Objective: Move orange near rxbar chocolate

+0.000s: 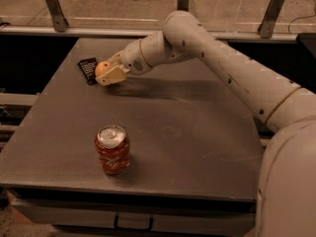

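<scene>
The orange (101, 68) is a small round fruit in my gripper (105, 72) at the far left of the table. The gripper is opening to release it, with cream fingers (113, 76) under and around it. The rxbar chocolate (88, 69) is a flat black wrapper with white print lying on the table just left of the orange. The orange sits right beside the bar's right edge, very low over the table surface. My arm reaches in from the right.
A red patterned drink can (112, 150) stands upright near the table's front edge. The grey table (197, 132) has a dark gap on its left and a rail with metal posts (54, 6) behind it.
</scene>
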### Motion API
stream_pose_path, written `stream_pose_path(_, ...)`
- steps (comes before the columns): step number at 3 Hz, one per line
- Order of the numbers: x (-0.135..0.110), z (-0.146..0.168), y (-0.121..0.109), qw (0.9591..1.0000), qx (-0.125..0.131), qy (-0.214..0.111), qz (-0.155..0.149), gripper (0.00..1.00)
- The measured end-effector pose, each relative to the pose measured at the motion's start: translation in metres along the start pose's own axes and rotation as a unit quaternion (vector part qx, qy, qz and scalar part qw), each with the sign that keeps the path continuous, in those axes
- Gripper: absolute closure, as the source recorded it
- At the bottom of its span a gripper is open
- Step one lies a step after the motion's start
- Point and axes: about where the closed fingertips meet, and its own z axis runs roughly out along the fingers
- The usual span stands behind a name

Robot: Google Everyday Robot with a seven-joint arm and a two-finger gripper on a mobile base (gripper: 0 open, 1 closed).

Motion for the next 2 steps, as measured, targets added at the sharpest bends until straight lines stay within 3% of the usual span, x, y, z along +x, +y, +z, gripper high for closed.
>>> stream_pose_path(2, 0.0064, 0.0063, -0.0009, 0.9999, 0.001, 0.010, 0.001, 0.13)
